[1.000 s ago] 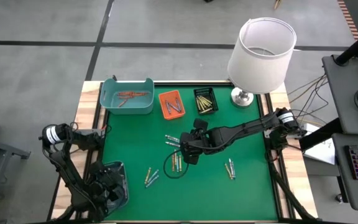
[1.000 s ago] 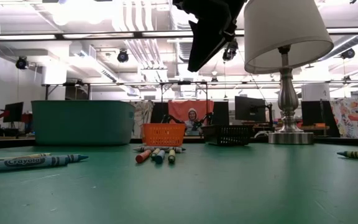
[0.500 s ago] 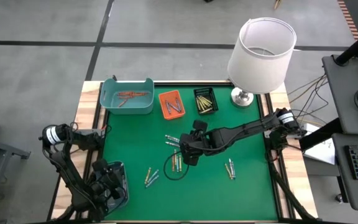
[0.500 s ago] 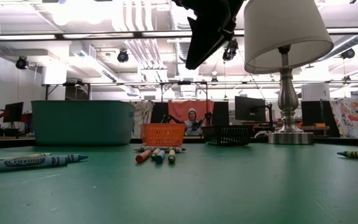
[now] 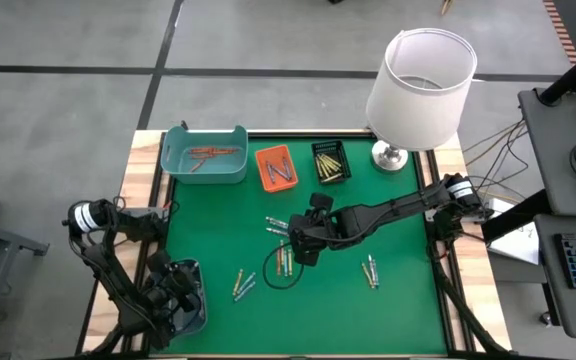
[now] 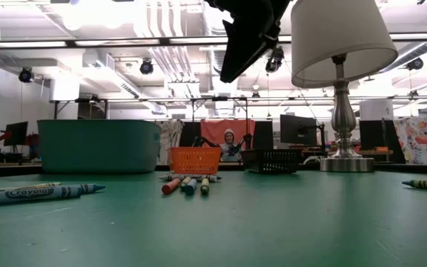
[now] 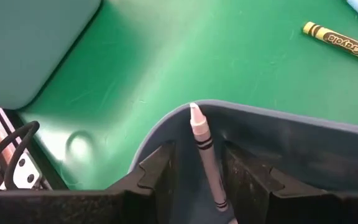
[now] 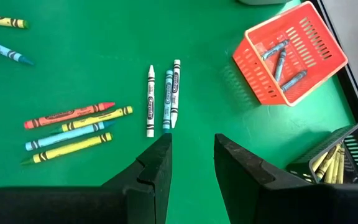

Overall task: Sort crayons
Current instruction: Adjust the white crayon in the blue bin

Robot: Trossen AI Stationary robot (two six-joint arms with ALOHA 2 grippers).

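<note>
Crayons lie loose on the green mat [image 5: 398,310]: one group [image 5: 283,262] by my right gripper, others [image 5: 243,285] [image 5: 371,270] nearer the front. My right gripper [image 5: 303,250] hangs open and empty above the mat; the right wrist view shows three crayons [image 8: 163,99] and a red, yellow and blue group [image 8: 73,130] beyond its fingers. My left gripper [image 5: 180,292] is open at the near left, its fingers inside a grey tray [image 7: 278,134]. A pale crayon [image 7: 202,146] lies between them, touching neither.
At the far edge stand a teal tray [image 5: 205,153] with red and orange crayons, an orange tray [image 5: 276,167] with blue-grey ones and a black tray [image 5: 330,162] with yellow ones. A white-shaded lamp [image 5: 420,85] stands at the far right corner.
</note>
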